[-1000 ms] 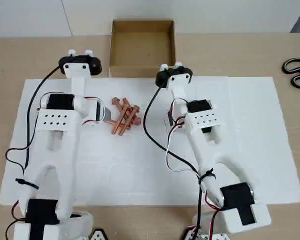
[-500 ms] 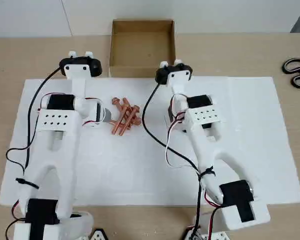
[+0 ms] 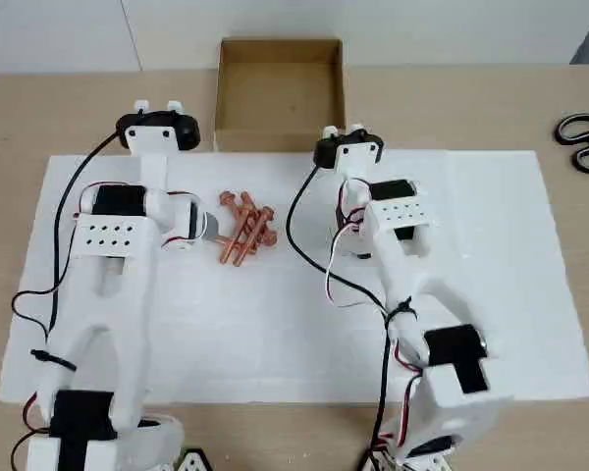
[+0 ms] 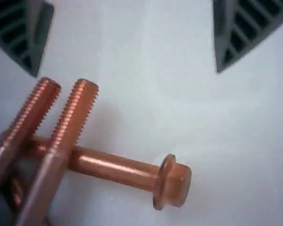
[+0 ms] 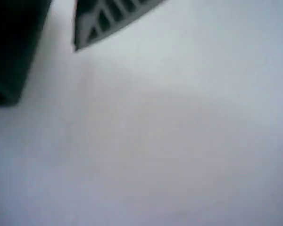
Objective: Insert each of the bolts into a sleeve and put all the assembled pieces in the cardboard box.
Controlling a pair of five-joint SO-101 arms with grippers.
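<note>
Open cardboard box [image 3: 280, 96] at far centre of bench [image 3: 39, 108], bare floor showing, copper bolts [image 3: 243, 228] piled on white sheet [image 3: 275, 324] just nearer, left end effector [image 4: 126, 66] spread apart beside them, right end effector [image 5: 52, 66] low over sheet, apart or together hard to tell

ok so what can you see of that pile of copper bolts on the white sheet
The small pile of copper-coloured metal bolts lies on the white foam sheet, on the arms' side of the open brown cardboard box and apart from it. The pieces lie flat, criss-crossed and touching one another. Close up, two threaded shafts rest across a piece with a smooth shaft and a flanged head. The left tool hangs open by the pile, its fingertips clear of the bolts.
</note>
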